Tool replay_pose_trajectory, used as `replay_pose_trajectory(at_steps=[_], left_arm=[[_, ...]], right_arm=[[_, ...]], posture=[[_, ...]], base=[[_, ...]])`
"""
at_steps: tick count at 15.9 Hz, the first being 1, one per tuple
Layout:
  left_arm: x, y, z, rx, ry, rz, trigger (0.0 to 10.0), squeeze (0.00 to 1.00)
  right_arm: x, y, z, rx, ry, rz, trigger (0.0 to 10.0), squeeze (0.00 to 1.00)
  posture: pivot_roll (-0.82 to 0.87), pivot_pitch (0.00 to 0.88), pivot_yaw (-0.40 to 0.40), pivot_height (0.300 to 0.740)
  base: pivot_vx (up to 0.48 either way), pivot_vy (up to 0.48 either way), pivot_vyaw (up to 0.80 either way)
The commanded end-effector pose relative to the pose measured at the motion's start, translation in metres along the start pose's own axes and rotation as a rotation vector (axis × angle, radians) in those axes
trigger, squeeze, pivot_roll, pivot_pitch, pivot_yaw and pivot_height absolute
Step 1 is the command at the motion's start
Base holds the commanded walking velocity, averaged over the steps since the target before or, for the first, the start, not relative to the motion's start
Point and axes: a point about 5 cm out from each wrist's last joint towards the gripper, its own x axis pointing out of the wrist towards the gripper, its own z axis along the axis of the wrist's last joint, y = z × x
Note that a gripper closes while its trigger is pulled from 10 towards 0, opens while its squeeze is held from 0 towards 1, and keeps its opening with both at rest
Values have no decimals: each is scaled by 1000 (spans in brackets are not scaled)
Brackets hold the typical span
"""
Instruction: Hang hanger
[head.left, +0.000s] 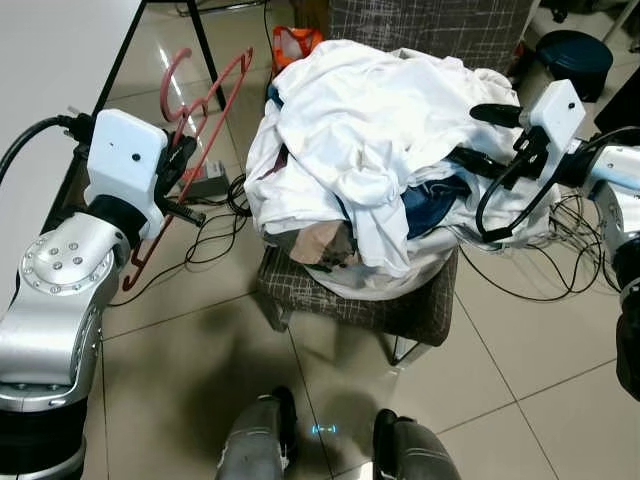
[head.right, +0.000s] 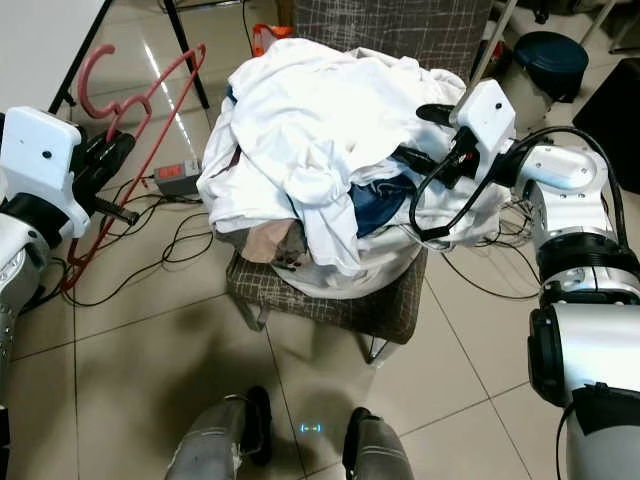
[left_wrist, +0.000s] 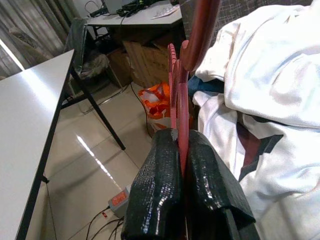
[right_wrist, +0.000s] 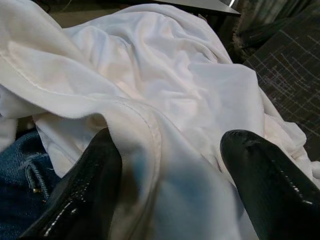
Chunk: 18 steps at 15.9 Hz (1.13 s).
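A red plastic hanger (head.left: 208, 92) is held up at the left, beside the white table, with its hook end uppermost. My left gripper (head.left: 178, 168) is shut on the hanger's shoulder near the hook, and in the left wrist view the red bar (left_wrist: 183, 95) runs up from between the closed fingers (left_wrist: 156, 190). A heap of white clothes (head.left: 370, 120) with some blue denim (head.left: 425, 205) covers a chair. My right gripper (head.left: 480, 138) is open at the heap's right side. In the right wrist view a white garment (right_wrist: 165, 100) lies between and beyond its spread fingers (right_wrist: 85, 190).
The heap sits on a dark checked chair (head.left: 400, 310). A white table (head.left: 50, 60) with black legs stands at the left. A power strip (head.left: 205, 186) and loose cables (head.left: 215, 235) lie on the tiled floor. An orange bag (head.left: 295, 42) and a dark bin (head.left: 572, 55) are behind.
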Motion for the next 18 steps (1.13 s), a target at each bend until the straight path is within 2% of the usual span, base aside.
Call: replay_pose_trajectory(at_steps=[1,2,3,5,6,7,9,14,18], left_arm=[[-2,1,4,3,-14,6,10000,0],[-2,1,4,4,-15,5,10000,0],[-2,1,4,2,-15,5,10000,0],[-2,1,5,2,-17,7,10000,0],[-2,1,5,1,-17,9,10000,0],[-2,0,5,0,-17,9,10000,0],[-3,0,5,-1,-18,11,10000,0],[-2,-3,4,-5,-18,6,10000,0],[0,-3,4,-4,-27,16,10000,0]], right_arm=[[3,-4,7,-19,-12,-9,3020,0],[4,-4,7,-21,-10,-12,2784,0],[4,-5,8,-19,-12,-17,2039,0],[6,-6,11,-25,-28,-32,1725,0],[7,-6,13,-26,-36,-32,784,0],[8,-7,14,-28,-39,-32,549,0],[7,-7,14,-29,-42,-30,1176,0],[7,-5,13,-30,-32,-3,0,0],[4,-5,9,-17,-13,-3,0,0]], posture=[[54,258,47,740],[55,257,50,740],[54,258,48,740],[53,257,44,740],[53,255,44,740],[53,254,41,740],[51,253,39,740],[49,247,37,740],[41,232,33,740]], base=[[0,0,0],[0,0,0],[0,0,0],[0,0,0],[0,0,0],[0,0,0],[0,0,0],[0,0,0],[0,0,0]])
